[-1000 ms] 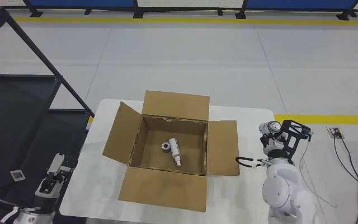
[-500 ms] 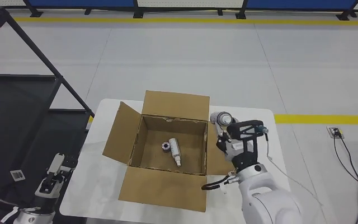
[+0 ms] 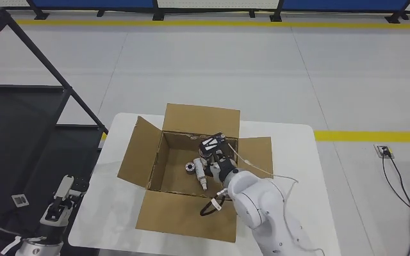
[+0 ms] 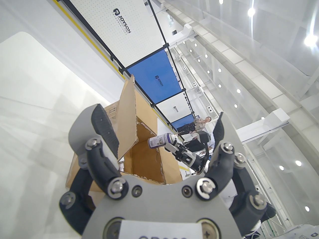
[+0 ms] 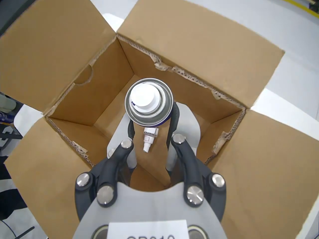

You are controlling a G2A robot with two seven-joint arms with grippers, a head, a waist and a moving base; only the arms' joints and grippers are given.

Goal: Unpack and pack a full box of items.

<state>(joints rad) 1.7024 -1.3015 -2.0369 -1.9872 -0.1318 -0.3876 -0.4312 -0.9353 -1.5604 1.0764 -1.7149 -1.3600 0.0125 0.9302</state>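
The floor [image 3: 211,64] is pale grey and glossy, crossed by thin seams; a yellow line [image 3: 192,23] runs along its far side, under a row of partitions [image 3: 90,4] on black feet; from low down these show as white perforated boards [image 4: 99,23] and blue boards [image 4: 154,75] in black frames; a second yellow strip [image 3: 362,136] lies beside the white counter [image 3: 295,147], with a floor socket [image 3: 382,151] and its cable [image 3: 392,176] just past it; a black strut [image 3: 48,64] slants over a dark surface [image 3: 32,147]; overhead, a white ribbed ceiling [image 4: 261,63] carries round lamps [image 4: 251,12].
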